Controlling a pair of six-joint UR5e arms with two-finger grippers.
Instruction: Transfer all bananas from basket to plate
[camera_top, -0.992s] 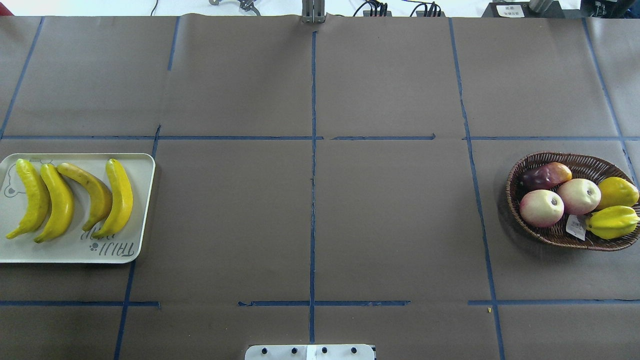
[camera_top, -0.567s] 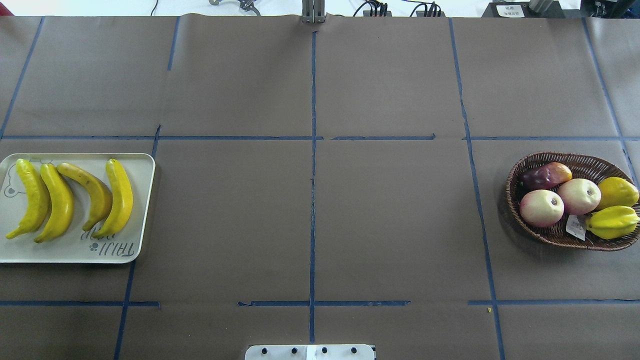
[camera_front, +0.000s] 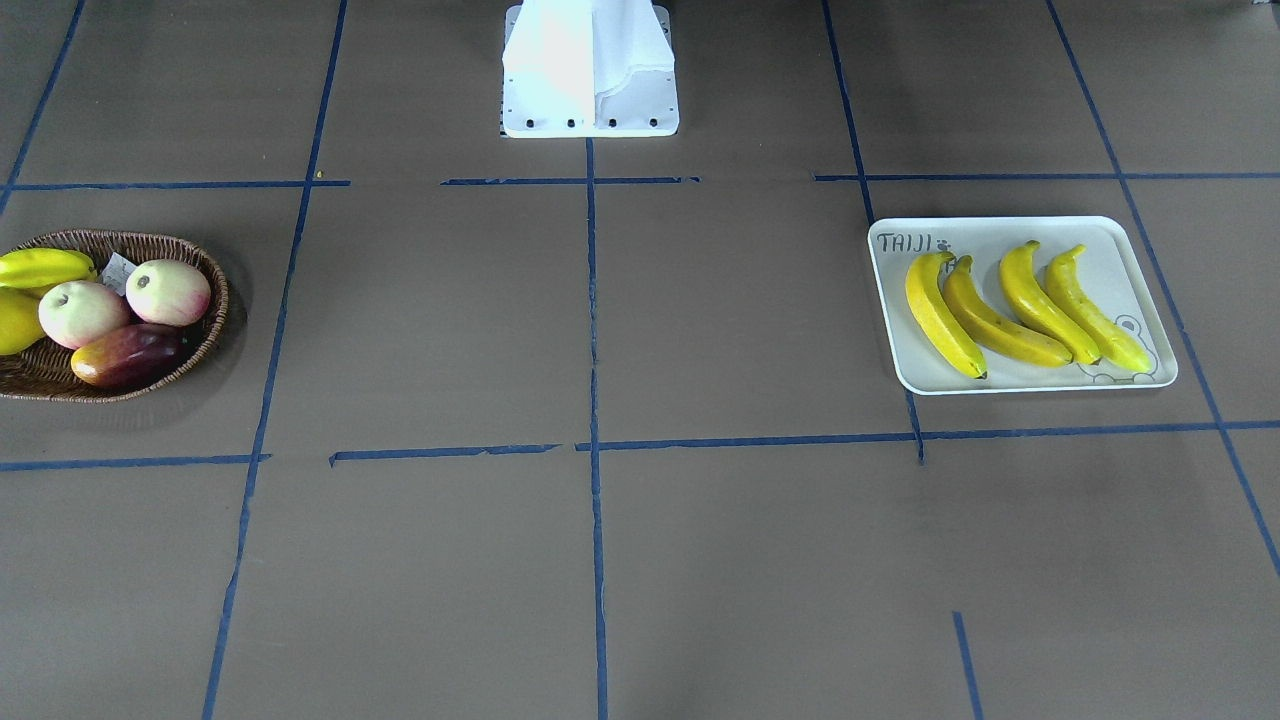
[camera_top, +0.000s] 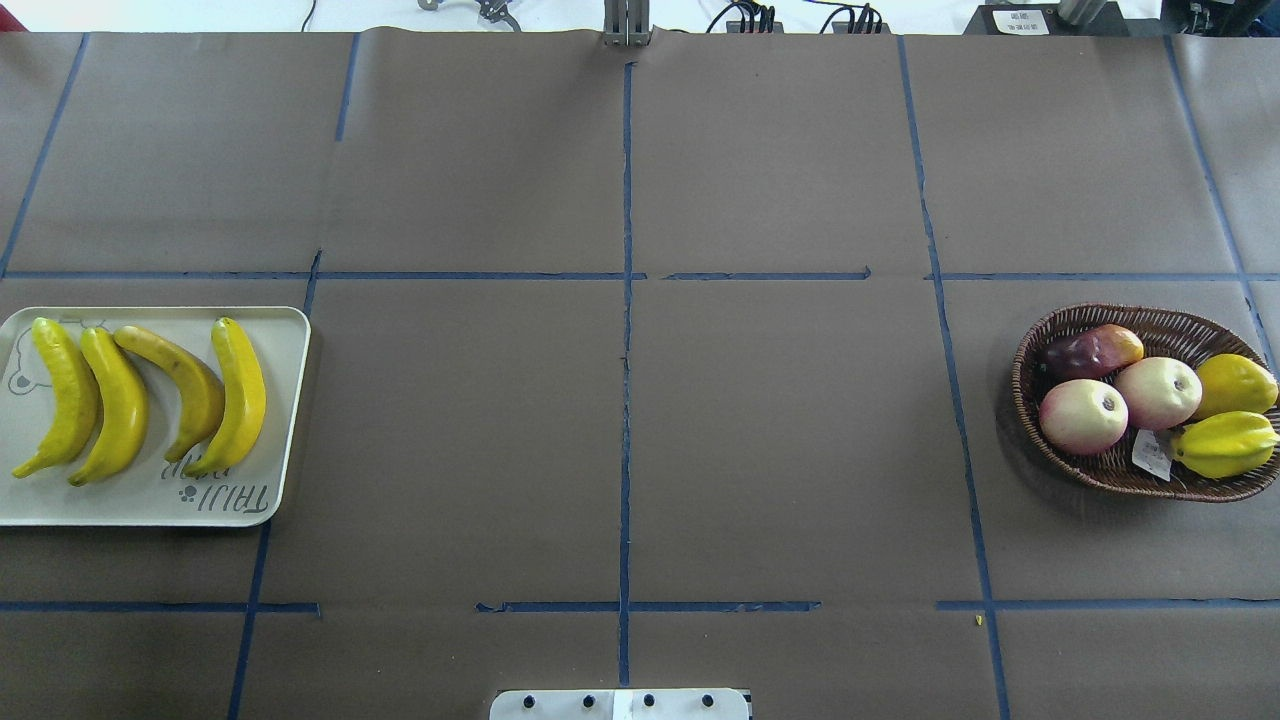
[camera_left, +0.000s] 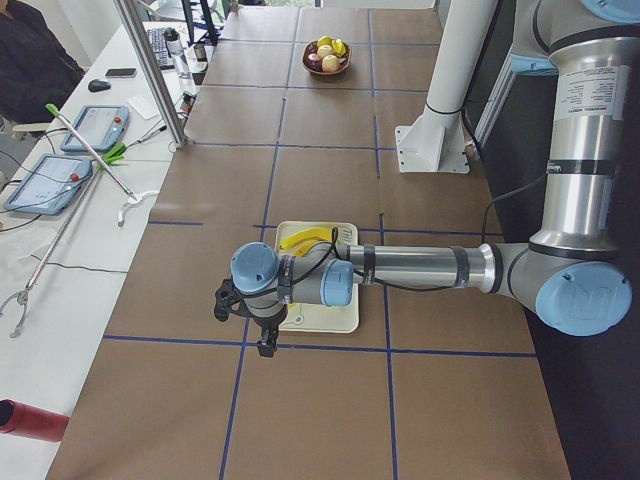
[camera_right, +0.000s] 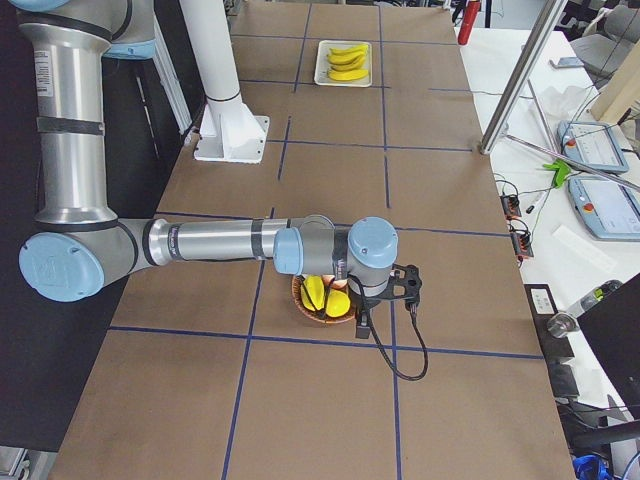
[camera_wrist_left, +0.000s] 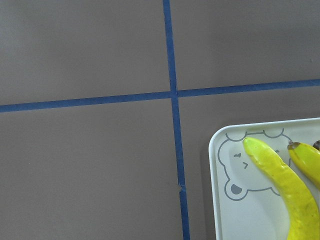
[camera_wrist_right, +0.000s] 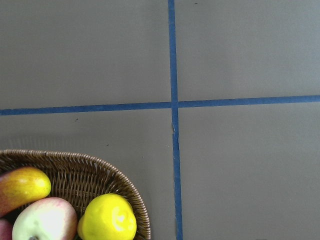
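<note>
Several yellow bananas (camera_top: 120, 405) (camera_front: 1000, 310) lie side by side on the white plate (camera_top: 285, 400) (camera_front: 1130, 260). The wicker basket (camera_top: 1080, 320) (camera_front: 215, 280) holds two pink-cream round fruits, a dark red fruit, a lemon-like fruit and a yellow ridged fruit; no banana shows in it. My left gripper (camera_left: 245, 318) hangs above the plate's outer end and appears only in the left side view, so I cannot tell its state. My right gripper (camera_right: 385, 300) hangs over the basket's outer edge and appears only in the right side view, state unclear. The left wrist view catches a plate corner (camera_wrist_left: 225, 220) and a banana (camera_wrist_left: 285, 180).
Brown paper with blue tape lines covers the table between plate and basket. The white robot base (camera_front: 590, 70) stands at the table's robot-side edge. Tablets, cables and a metal post (camera_left: 150, 70) sit along the operators' side, where a person sits.
</note>
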